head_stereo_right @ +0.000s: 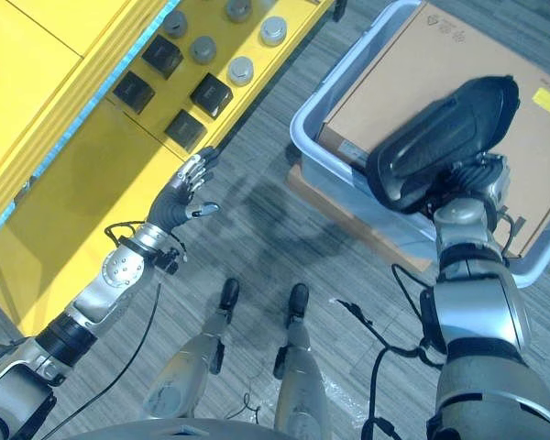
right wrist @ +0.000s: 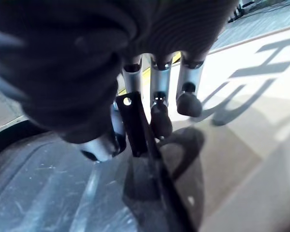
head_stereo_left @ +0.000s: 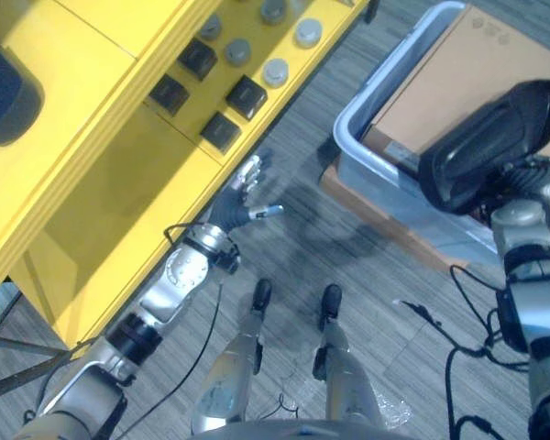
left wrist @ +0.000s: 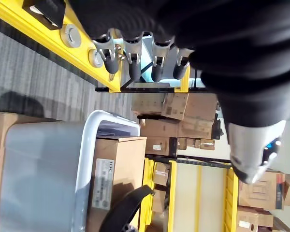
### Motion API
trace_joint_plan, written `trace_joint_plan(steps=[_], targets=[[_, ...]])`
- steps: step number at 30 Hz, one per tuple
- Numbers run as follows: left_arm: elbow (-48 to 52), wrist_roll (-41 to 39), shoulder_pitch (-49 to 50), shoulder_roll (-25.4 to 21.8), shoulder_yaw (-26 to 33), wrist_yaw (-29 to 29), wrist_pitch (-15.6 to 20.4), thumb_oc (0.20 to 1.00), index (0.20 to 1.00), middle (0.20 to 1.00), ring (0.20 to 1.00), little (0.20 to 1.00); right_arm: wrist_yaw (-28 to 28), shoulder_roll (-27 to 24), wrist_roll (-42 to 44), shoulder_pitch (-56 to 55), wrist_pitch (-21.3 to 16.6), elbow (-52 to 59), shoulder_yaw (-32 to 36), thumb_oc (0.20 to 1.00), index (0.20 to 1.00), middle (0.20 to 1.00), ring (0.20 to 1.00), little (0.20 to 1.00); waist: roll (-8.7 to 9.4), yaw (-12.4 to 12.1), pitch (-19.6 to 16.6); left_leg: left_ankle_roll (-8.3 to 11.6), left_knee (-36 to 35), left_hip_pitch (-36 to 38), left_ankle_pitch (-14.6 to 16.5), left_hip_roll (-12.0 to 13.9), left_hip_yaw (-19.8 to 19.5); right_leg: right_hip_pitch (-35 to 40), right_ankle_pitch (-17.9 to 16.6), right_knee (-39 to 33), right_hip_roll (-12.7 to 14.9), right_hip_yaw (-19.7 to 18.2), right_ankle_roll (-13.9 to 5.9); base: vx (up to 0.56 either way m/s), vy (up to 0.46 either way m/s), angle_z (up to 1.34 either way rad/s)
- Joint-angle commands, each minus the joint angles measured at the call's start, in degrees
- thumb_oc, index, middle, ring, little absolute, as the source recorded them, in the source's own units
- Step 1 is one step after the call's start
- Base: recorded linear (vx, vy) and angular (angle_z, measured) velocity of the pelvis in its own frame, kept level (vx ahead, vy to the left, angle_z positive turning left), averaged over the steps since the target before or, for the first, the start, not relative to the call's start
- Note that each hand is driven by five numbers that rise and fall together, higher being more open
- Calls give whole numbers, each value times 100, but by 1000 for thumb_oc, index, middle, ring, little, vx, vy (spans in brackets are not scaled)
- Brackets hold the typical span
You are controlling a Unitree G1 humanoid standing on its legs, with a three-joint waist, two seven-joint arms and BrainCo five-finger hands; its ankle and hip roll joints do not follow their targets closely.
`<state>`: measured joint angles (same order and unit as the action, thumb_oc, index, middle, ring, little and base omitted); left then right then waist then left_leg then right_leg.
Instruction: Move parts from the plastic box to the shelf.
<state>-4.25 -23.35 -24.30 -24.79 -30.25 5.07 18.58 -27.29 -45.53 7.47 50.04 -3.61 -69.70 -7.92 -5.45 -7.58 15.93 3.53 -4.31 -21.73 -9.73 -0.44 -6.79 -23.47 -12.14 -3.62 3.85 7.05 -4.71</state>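
Note:
The grey plastic box [head_stereo_left: 367, 96] stands at the right with a large cardboard carton [head_stereo_right: 412, 82] inside. My right hand [head_stereo_right: 445, 137] hovers over the box's near side. In the right wrist view its fingers [right wrist: 159, 116] and thumb pinch a large black object. The yellow shelf [head_stereo_left: 119, 137] runs along the left and carries black square parts [head_stereo_left: 246, 96] and grey round parts [head_stereo_left: 275, 71]. My left hand [head_stereo_left: 243, 197] is open and holds nothing, just off the shelf's front edge below the black parts.
A low cardboard carton [head_stereo_left: 385, 220] lies under the box on the grey floor. The box's rim [left wrist: 89, 145] shows in the left wrist view, with stacked cartons [left wrist: 174, 121] and more yellow racks behind. Open floor lies between shelf and box.

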Motion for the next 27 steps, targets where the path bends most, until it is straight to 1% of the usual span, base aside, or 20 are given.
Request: trace_joint_plan(steps=[1, 4, 5, 6, 8, 11, 15, 18, 20, 21, 22, 23, 25, 26, 27], targets=[[289, 182, 147, -180, 247, 79, 280, 1000, 1000, 1000, 1000, 1000, -500, -170, -103, -483, -125, 258, -128, 200, 200, 200, 200, 200, 260, 109, -128, 275, 424, 295, 1220, 380, 638, 154, 1467, 788, 285, -488, -732, -20, -36, -11], [348, 160, 403, -284, 491, 36, 237, 1000, 1000, 1000, 1000, 1000, -679, -225, -649, -1013, -89, 1225, 81, 200, 200, 200, 200, 200, 392, 219, -246, 261, 480, 469, 1307, 453, 698, 304, 1528, 824, 279, -499, -695, 2, -36, -10], [350, 160, 404, -287, 486, 36, 236, 1000, 1000, 1000, 1000, 1000, -680, -223, -652, -1026, -85, 1235, 92, 200, 200, 200, 200, 200, 395, 214, -244, 261, 478, 476, 1307, 453, 699, 310, 1528, 823, 279, -500, -695, 28, -55, -10], [331, 298, 483, -420, 676, 28, 194, 1000, 1000, 1000, 1000, 1000, -746, -284, -1288, -1560, -27, 2212, 246, 200, 200, 200, 200, 200, 492, 313, -359, 275, 472, 677, 1364, 522, 771, 478, 1595, 838, 271, -513, -682, 34, -55, -17], [343, 651, 499, -587, 827, 21, 117, 1000, 1000, 1000, 1000, 1000, -776, -386, -1895, -1953, 35, 2840, 476, 200, 200, 200, 200, 200, 581, 393, -500, 273, 467, 895, 1447, 598, 837, 651, 1669, 854, 257, -536, -656, 70, -64, -19], [385, 1062, 505, -755, 942, -28, 5, 1000, 1000, 1000, 1000, 1000, -638, -514, -2653, -2621, 111, 3714, 760, 200, 200, 200, 200, 200, 719, 532, -785, 266, 446, 1202, 1498, 667, 936, 895, 1728, 849, 256, -532, -633, 101, -45, -13], [407, 1220, 403, -827, 1034, -184, -125, 1000, 1000, 1000, 1000, 1000, -373, -811, -3563, -3377, 121, 4742, 1133, 200, 200, 200, 200, 200, 869, 702, -1124, 286, 402, 1717, 1595, 735, 1088, 1300, 1833, 853, 211, -556, -637, 96, -27, -4], [189, 1208, 304, -609, 994, -232, -250, 1000, 1000, 1000, 1000, 1000, -245, -970, -4032, -3839, 99, 5392, 1437, 200, 200, 200, 200, 200, 953, 831, -1350, 299, 360, 2045, 1642, 767, 1218, 1553, 1868, 864, 187, -572, -657, 60, -5, -17], [-7, 1151, 264, -412, 954, -232, -336, 1000, 1000, 1000, 1000, 1000, -179, -986, -4201, -4052, 84, 5780, 1627, 200, 200, 200, 200, 200, 993, 872, -1457, 300, 354, 2204, 1608, 783, 1295, 1677, 1834, 875, 186, -594, -664, 0, 0, 0], [-7, 1151, 264, -412, 954, -232, -336, 1000, 1000, 1000, 1000, 1000, -179, -986, -4201, -4052, 84, 5780, 1627, 200, 200, 200, 200, 200, 993, 872, -1457, 300, 354, 2204, 1608, 783, 1295, 1677, 1834, 875, 186, -594, -664, 16, 30, -11], [-347, 935, 307, -34, 861, -254, -488, 1000, 1000, 1000, 1000, 1000, -92, -957, -4408, -4263, 98, 6173, 1751, 200, 200, 200, 200, 200, 1025, 925, -1599, 287, 341, 2457, 1662, 803, 1407, 1868, 1851, 901, 179, -628, -670, 54, 49, -20], [-571, 798, 317, 170, 794, -239, -567, 1000, 1000, 1000, 1000, 1000, -95, -967, -4493, -4256, 145, 6268, 1753, 200, 200, 200, 200, 200, 1035, 949, -1649, 280, 346, 2548, 1685, 808, 1443, 1933, 1855, 914, 177, -642, -681, 89, 56, -27], [-587, 797, 312, 180, 790, -240, -560, 1000, 1000, 1000, 1000, 1000, -90, -970, -4496, -4265, 150, 6275, 1757, 200, 200, 200, 200, 200, 1019, 943, -1650, 281, 331, 2593, 1735, 816, 1450, 1970, 1904, 912, 171, -638, -690, 40, 30, -18], [-943, 585, 406, 525, 654, -216, -691, 1000, 1000, 1000, 1000, 1000, -93, -849, -4624, -4162, 212, 6456, 1637, 200, 200, 200, 200, 200, 1034, 984, -1739, 233, 372, 2759, 1753, 816, 1557, 2072, 1855, 938, 149, -729, -692, 21, 42, -18], [-1031, 487, 451, 630, 606, -228, -748, 1000, 1000, 1000, 1000, 1000, -109, -808, -4654, -4115, 216, 6555, 1603, 200, 200, 200, 200, 200, 1032, 1000, -1784, 226, 378, 2837, 1768, 823, 1603, 2121, 1855, 942, 136, -754, -693, 21, 42, -18]])
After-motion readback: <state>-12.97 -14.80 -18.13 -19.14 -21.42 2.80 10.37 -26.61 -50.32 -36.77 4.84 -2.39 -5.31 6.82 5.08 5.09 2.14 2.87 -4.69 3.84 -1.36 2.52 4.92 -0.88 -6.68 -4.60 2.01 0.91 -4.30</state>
